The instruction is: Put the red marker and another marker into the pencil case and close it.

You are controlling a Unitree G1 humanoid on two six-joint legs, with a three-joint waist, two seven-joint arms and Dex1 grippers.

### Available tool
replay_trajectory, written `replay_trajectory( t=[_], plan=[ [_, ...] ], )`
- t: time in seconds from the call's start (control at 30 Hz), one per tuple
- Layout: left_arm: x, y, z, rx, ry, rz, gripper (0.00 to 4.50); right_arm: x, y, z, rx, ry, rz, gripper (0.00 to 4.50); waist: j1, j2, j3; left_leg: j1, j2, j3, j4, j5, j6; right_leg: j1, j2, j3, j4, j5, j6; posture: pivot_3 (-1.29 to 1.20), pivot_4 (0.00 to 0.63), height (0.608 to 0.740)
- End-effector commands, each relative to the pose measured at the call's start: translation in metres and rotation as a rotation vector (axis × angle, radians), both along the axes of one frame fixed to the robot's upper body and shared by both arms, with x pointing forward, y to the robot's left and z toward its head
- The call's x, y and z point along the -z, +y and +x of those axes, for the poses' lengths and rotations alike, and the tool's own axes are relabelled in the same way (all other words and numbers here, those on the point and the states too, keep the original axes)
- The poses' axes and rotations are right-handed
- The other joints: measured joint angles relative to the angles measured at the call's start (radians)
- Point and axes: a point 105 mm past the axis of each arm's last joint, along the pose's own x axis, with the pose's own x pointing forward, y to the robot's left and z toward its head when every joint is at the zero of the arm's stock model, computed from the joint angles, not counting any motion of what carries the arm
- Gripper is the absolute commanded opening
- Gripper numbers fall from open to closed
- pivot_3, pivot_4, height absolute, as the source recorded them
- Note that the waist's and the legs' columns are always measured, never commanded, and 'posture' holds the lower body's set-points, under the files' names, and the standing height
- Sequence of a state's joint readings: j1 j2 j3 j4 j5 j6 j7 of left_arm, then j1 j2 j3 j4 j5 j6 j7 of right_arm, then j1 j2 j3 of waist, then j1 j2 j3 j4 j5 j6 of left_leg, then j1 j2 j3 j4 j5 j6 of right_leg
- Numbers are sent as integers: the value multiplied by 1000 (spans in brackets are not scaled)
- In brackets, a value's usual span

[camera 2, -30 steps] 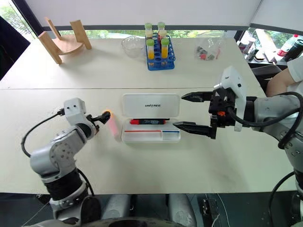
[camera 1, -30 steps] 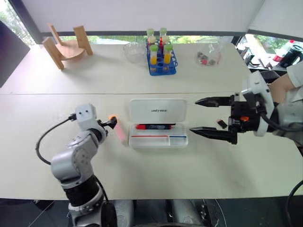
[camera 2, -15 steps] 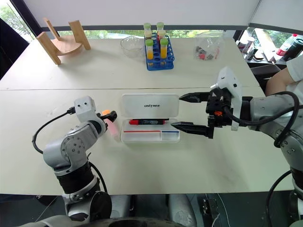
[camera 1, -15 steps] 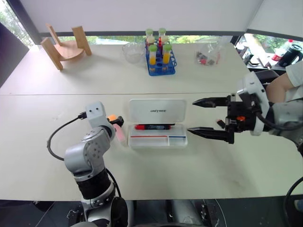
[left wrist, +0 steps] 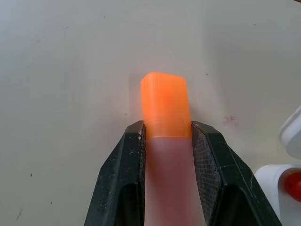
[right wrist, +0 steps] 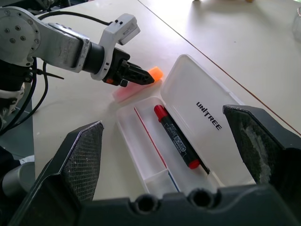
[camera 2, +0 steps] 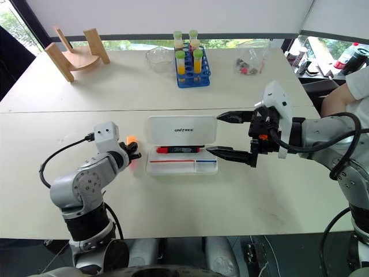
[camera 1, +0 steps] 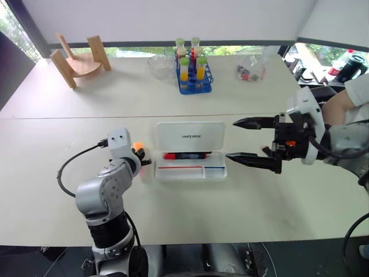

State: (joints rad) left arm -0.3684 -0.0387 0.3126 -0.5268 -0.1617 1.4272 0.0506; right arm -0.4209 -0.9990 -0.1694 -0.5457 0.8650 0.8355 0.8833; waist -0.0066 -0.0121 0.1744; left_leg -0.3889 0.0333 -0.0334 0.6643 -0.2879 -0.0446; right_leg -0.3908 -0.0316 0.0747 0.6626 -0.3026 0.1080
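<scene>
Left pincer (left wrist: 167,136) has its two black fingers (left wrist: 123,165) pressed against the sides of another marker (left wrist: 165,110), a stubby highlighter with a pale pink, slightly see-through body and a bright orange cap. The cap juts out just past the fingertips, and the marker lies low on the pale worktop (camera 1: 52,167). Just beside this pincer, on its right-hand side, sits the pencil case (camera 2: 182,144), a white, round-cornered plastic box with its lid swung open and lying flat. Dark lettering on the inside of the lid reads "UNITREE". The inner tray carries a red stripe and a shorter blue one along its divider.

Inside the tray, against the hinge side, lies the red marker (right wrist: 176,137), slim, with a black barrel, a red cap at one end and red at the other; small white print runs along the barrel but is too fine to read.

Right pincer (camera 1: 248,139) hangs above the worktop at the opposite end of the case, its fingers spread wide apart and gripping nothing, tips pointing toward the case.
</scene>
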Motion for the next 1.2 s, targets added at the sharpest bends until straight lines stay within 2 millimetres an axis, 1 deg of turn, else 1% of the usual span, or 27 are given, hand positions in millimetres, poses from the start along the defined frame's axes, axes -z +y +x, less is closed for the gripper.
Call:
replay_trajectory(
  t=[0.03,0.07,0.1,0.13,0.17,0.2,0.23,0.27,0.3,0.33,0.37,0.43,0.47,0.5,0.57,0.6,0.63,0.7,0.8,0.87,0.97,1.2],
  plan=[
    [4,39,-6,-58,13,43,819,-10,0,1,-1,-62,5,4500,-15,0,0,1,0,0,0,0,0,0,0,0,0,0,0,0,150,740],
    [-7,44,-4,-37,-47,48,819,-10,0,2,1,-63,5,4500,-18,0,0,1,1,0,0,0,0,0,1,1,1,0,0,0,150,740],
    [-20,49,-2,23,-109,90,819,-10,-1,3,3,-65,5,4500,-22,0,0,2,1,0,0,0,0,0,2,1,1,0,-1,0,150,740],
    [-32,50,-1,89,-163,113,819,-10,-2,4,4,-68,4,4500,-29,-1,1,2,2,0,0,0,0,0,3,1,1,0,-1,0,150,740],
    [-45,45,0,186,-229,92,819,-10,-3,5,6,-69,4,4500,-32,-1,1,1,3,0,-1,0,0,-1,4,1,1,0,-2,0,150,740],
    [-64,35,-8,402,-314,70,819,-10,-4,6,8,-71,1,4500,-33,-1,1,1,3,-1,-2,0,0,-2,4,1,2,0,-2,0,150,740],
    [-85,28,-17,581,-408,64,819,-10,-5,8,13,-74,-3,4500,-32,-1,1,0,3,0,-2,0,-1,-3,3,0,2,0,-3,0,150,740],
    [-97,21,-29,757,-437,66,819,-10,-6,9,17,-73,-2,4500,-31,-1,1,-2,3,0,-2,0,-1,-5,3,0,2,0,-3,0,150,740],
    [-102,15,-40,906,-426,62,819,-10,-8,10,21,-72,-1,4500,-27,-1,1,-3,3,1,-2,1,-2,-6,2,0,2,-1,-3,0,150,740],
    [-113,8,-49,1032,-464,44,819,-10,-9,11,23,-71,-2,4500,-23,-1,2,-3,3,1,-2,1,-2,-6,1,-1,1,-1,-4,0,150,740],
    [-118,1,-58,1163,-478,46,819,-10,-10,12,24,-70,-3,4500,-16,0,2,-4,3,1,-2,1,-2,-6,1,-1,0,-1,-4,0,150,740],
    [-114,-11,-70,1401,-448,72,819,-10,-12,13,29,-72,-7,4500,-4,2,3,-4,1,2,-3,1,-2,-5,-1,-1,-2,-1,-5,0,150,740],
    [-108,-15,-71,1479,-436,92,819,-10,-12,14,32,-73,-8,4500,-2,2,3,-4,1,3,-3,1,-2,-5,-2,-1,-3,-2,-7,0,150,740],
    [-102,-20,-69,1539,-424,98,819,-11,-13,15,36,-77,-10,4500,-1,2,3,-4,1,2,-3,0,-2,-4,-2,-1,-3,-2,-7,0,150,740],
    [-92,-35,-59,1633,-441,113,819,-13,-14,15,45,-86,-12,4500,-2,2,3,-4,1,3,-3,1,-2,-4,-2,0,-3,-2,-7,0,150,740],
    [-84,-45,-50,1662,-441,113,819,-14,-14,15,49,-91,-15,4500,0,2,3,-4,1,2,-2,1,-2,-4,-1,0,-3,-2,-6,0,150,740],
    [-78,-52,-43,1682,-439,117,819,-14,-14,14,53,-93,-17,4500,0,1,3,-4,1,2,-2,1,-2,-3,-1,0,-3,-2,-5,0,150,740],
    [-61,-66,-33,1752,-439,166,819,-15,-16,13,64,-97,-23,4500,-4,1,3,-4,0,2,-1,1,-1,-3,0,0,-3,-1,-4,0,150,740],
    [-37,-82,-27,1861,-418,207,819,-16,-18,9,83,-95,-25,4500,-12,1,3,-4,1,2,-1,-2,3,-4,1,1,-3,-1,-3,0,150,740],
    [-28,-89,-28,1925,-406,237,819,-16,-19,8,93,-93,-26,4500,-11,1,3,-6,2,2,-2,-2,4,-7,3,1,-2,-1,-3,0,150,740],
    [-21,-96,-24,1976,-395,298,819,-16,-20,6,102,-92,-26,4500,-8,1,3,-8,3,1,-2,-3,5,-10,4,1,-1,-2,-4,0,150,740],
    [-18,-102,-17,2012,-347,345,819,-14,-19,4,116,-89,-19,4500,-6,1,3,-6,2,2,1,-3,5,-7,3,1,0,-1,-4,0,150,740]
  ],
)
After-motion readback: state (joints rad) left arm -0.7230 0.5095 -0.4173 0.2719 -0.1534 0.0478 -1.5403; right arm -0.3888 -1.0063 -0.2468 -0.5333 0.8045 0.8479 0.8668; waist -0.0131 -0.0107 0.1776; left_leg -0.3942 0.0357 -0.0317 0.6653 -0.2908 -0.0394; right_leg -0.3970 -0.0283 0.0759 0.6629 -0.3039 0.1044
